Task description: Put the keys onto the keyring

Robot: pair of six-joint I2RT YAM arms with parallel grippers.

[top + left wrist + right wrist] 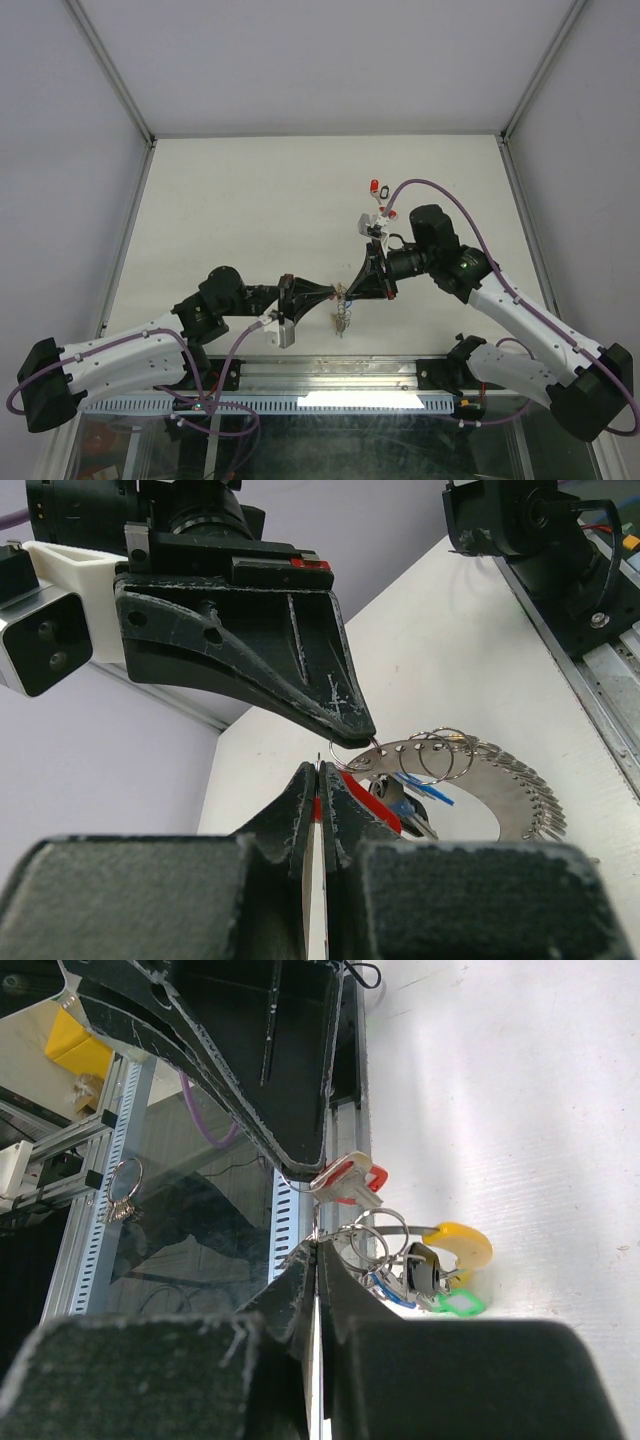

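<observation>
The keyring (462,1242), yellow arc and silvery chain, hangs from the closed jaws of my right gripper (317,1250), just beside the red-tagged key (348,1179) pinched tight in my left gripper (318,775), both above the white table (250,200) near its front edge, pale walls (300,60) around.

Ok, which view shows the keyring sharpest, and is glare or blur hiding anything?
Left wrist is sharpest: the keyring is crisp, only the left gripper blurs up close. Right wrist: the keys are in focus, but the table is washed out white. Top external: the keyring is tiny; a glare strip sits on the front rail, away from it.
</observation>
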